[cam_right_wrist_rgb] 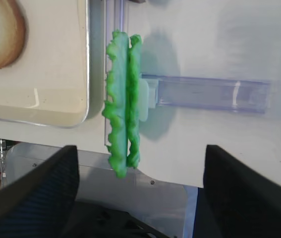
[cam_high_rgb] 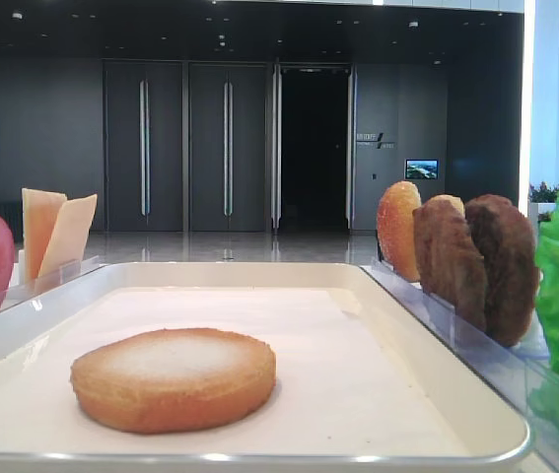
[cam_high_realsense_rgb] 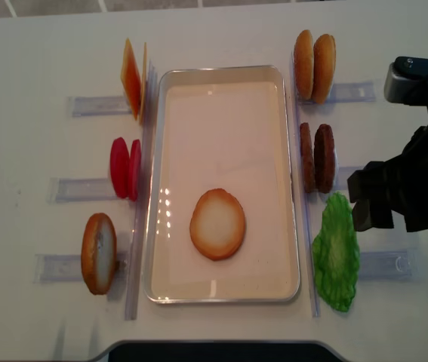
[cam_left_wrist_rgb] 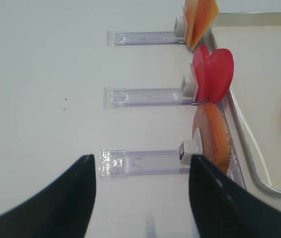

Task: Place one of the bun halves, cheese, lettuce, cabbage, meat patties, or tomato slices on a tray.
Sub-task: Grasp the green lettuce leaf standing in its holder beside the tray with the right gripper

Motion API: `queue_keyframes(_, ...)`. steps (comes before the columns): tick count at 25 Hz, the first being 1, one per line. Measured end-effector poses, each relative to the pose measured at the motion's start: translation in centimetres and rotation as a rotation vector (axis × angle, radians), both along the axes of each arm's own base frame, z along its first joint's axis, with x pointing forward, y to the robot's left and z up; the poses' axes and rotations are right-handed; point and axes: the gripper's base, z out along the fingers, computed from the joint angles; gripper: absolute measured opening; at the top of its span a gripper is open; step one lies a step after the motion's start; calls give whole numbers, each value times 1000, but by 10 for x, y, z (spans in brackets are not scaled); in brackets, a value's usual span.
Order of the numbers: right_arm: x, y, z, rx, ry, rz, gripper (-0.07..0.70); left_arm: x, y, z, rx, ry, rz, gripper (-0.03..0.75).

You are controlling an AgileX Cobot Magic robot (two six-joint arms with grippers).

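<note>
R gripper (cam_right_wrist_rgb: 138, 191) jaws wide apart, empty, hovering by lettuce (cam_right_wrist_rgb: 123, 101) right of tray (cam_high_realsense_rgb: 157, 188). Thin upright leaf could slip or fold w/ off-centre pinch. L gripper (cam_left_wrist_rgb: 140, 191) also apart.

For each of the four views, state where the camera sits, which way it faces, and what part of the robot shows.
Exterior high: table level, facing along the tray; no robot.
Right wrist: looks down on lettuce; open right hand.
Left wrist: looks down on tomato; open left hand.
Realsense: overhead; right arm and a bit of left gripper.
All share the bun on the tray.
</note>
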Motion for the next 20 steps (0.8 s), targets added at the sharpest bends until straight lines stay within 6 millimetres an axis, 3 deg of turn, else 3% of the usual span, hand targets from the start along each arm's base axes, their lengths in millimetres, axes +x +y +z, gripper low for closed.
queue_keyframes(8, 18, 13, -16, 11, -1, -15, 527, 0, 0, 0, 0, 0, 0, 453)
queue_keyframes(20, 26, 18, -27, 6, 18, -13, 527, 0, 0, 0, 0, 0, 0, 453)
